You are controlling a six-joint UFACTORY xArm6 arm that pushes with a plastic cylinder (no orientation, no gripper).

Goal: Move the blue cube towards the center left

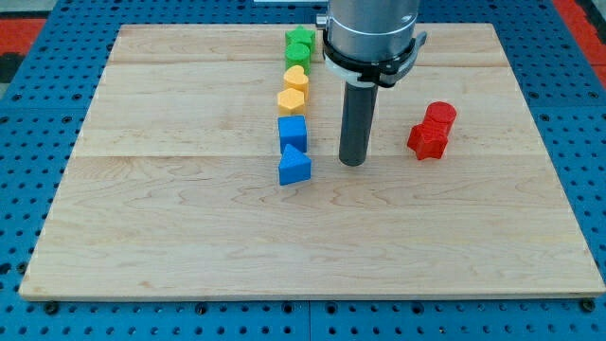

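My tip (353, 161) is a bare rod end, so no jaws to open or close and nothing gripped; it rests on the wooden board (170, 227) touching no block.

The blue cube (293, 132) sits just to the view's left of my tip and slightly toward the view's top, w/ a small gap between. Touching it on its lower side is the blue wedge-like block (294, 167), also just left of my tip. Above the cube, in 1 column running toward the view's top: orange block (292, 98), yellow block (297, 78), then 2 green blocks (300, 45) close by the arm's grey body. To my tip's right, apart from it, are 2 red blocks (433, 131) pressed together.

Judgement: tip stands on the cube's right side b/c a push to the left needs contact on that face. It looks a bit low rel. to the cube's middle, so a straight leftward move may catch the wedge too or turn the cube.

Room: the board left of the column is bare all the way to its left edge, so the path to centre left is free. The cube is already near mid height, so mostly a sideways push is needed.
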